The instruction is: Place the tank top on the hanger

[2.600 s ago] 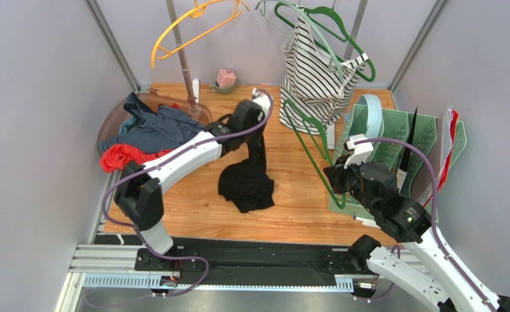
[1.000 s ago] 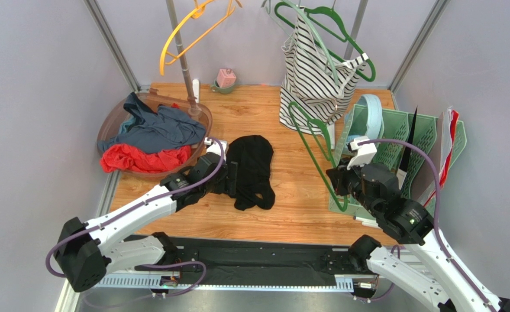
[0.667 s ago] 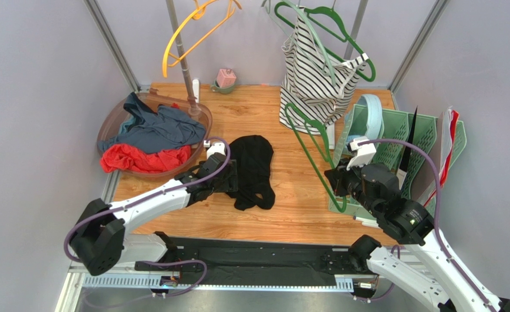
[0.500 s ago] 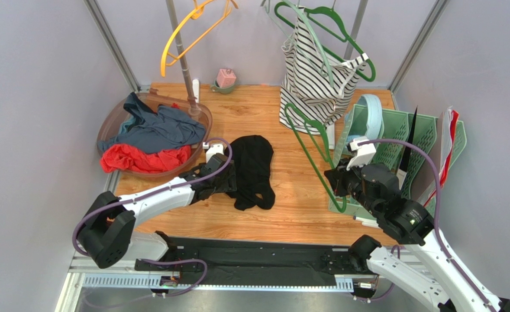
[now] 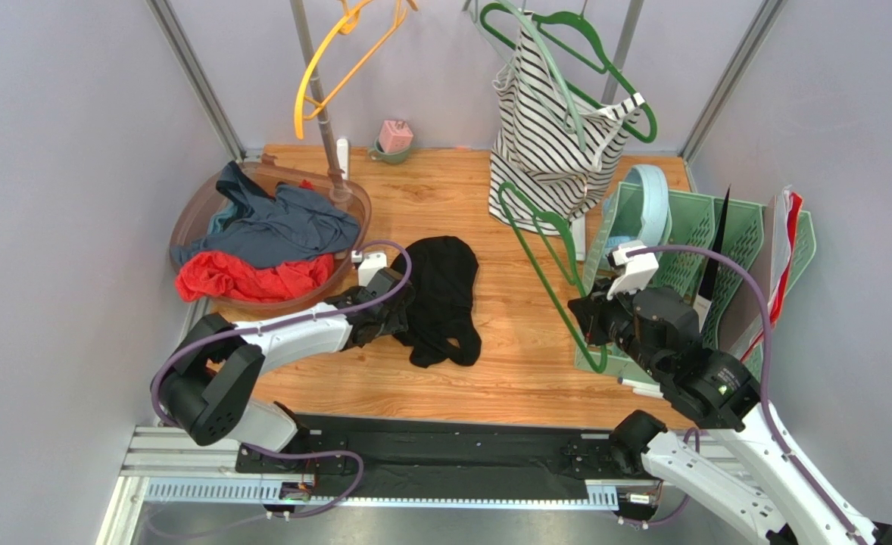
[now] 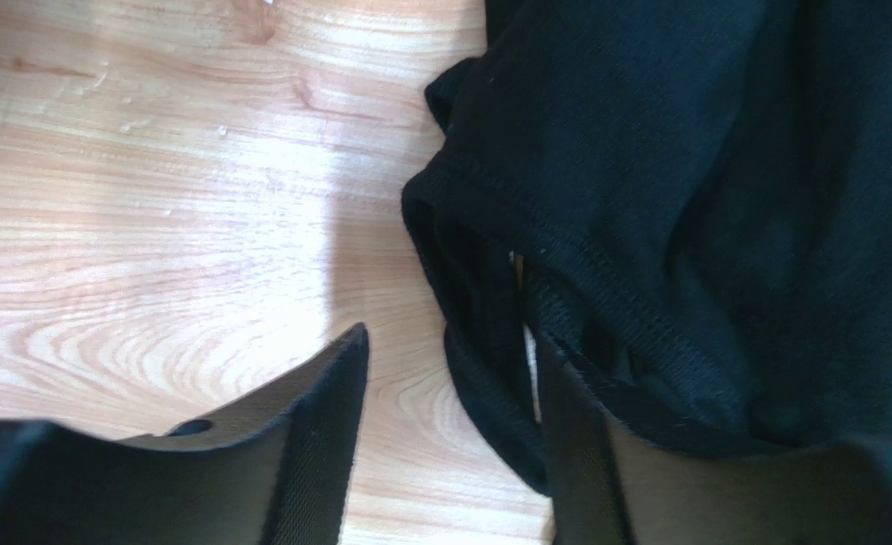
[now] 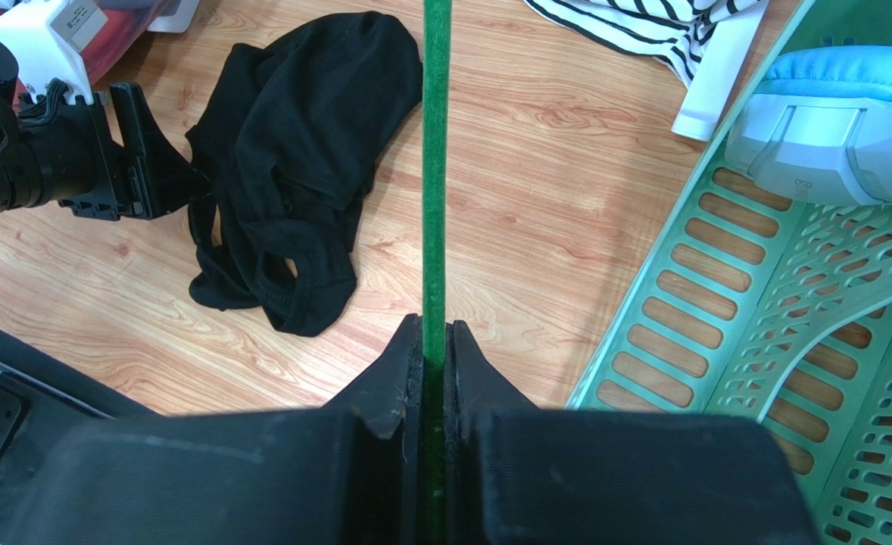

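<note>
The black tank top [image 5: 445, 293] lies flat on the wooden table, its straps toward the near edge. My left gripper [image 5: 401, 317] sits low at its left side. In the left wrist view its jaws [image 6: 451, 380] are apart, with a strap of the tank top [image 6: 701, 170] lying between the fingers, against the right one [image 6: 581, 454]. My right gripper [image 5: 586, 313] is shut on a thin bar of the dark green hanger [image 5: 539, 248]. That bar of the hanger [image 7: 435, 170] runs straight up from the right gripper [image 7: 435, 341], with the tank top [image 7: 303, 148] to its left.
A brown basin [image 5: 195, 207] of blue-grey and red clothes stands at the left. A striped top [image 5: 547, 125] hangs at the back, a yellow-orange hanger [image 5: 343, 57] on a pole [image 5: 323, 114]. Mint-green racks [image 5: 746, 244] line the right side; a pink cup [image 5: 394, 139] sits far back.
The left arm laid the tank top flat, drew back, then slid in to its left edge while its jaws narrowed. The right arm and hanger stayed put.
</note>
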